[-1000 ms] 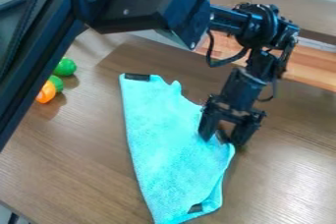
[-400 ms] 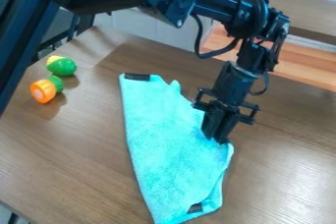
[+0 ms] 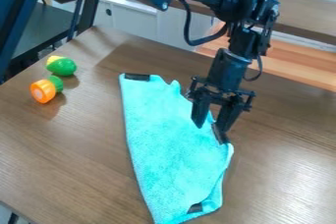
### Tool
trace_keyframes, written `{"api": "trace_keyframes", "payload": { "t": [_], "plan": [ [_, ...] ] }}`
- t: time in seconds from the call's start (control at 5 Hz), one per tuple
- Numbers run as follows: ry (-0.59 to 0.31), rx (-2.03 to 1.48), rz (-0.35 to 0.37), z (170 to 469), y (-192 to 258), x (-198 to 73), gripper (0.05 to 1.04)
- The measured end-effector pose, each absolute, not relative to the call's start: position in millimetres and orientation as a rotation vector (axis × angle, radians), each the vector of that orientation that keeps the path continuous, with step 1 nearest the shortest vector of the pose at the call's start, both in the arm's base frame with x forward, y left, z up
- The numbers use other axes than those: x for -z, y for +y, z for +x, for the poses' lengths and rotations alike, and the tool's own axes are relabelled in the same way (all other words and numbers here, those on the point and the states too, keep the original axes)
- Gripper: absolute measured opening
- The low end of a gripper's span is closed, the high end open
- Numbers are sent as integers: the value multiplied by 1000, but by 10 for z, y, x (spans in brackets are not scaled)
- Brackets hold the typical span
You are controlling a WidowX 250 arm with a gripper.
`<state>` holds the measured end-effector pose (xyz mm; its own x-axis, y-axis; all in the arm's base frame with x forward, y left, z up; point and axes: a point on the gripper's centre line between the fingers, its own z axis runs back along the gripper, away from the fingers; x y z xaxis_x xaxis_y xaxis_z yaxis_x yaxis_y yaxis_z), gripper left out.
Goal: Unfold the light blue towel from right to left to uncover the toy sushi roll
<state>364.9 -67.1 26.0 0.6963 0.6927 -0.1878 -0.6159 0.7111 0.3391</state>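
One gripper point(image 3: 211, 128), black, its fingers parted and nothing grasped, placed at the right edge of the cloth. One cloth point(image 3: 167, 154), turquoise, dark patches at two corners, laid at the middle of the brown table point(image 3: 72, 169); two toys, one green and yellow point(image 3: 62, 66), one orange and green point(image 3: 44, 91), set apart at left.

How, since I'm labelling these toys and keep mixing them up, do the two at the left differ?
The orange-and-green toy is mostly orange, while the yellow-and-green toy is mostly green with a yellow end. The orange-and-green toy shows a round face with a paler middle; the yellow-and-green toy looks rounded and smooth. Both have a green part and rest on the table, left of the cloth in the picture.
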Motion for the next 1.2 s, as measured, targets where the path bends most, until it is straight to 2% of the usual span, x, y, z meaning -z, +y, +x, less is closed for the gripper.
{"api": "trace_keyframes", "payload": {
  "t": [0.2,0.6,1.0,1.2],
  "plan": [
    [307,-733,267,3649,-688,-259,1010],
    [297,-747,281,3657,-673,-244,982],
    [301,-737,308,3639,-739,-98,995],
    [285,-739,303,3676,-761,-111,995]
  ]
}}
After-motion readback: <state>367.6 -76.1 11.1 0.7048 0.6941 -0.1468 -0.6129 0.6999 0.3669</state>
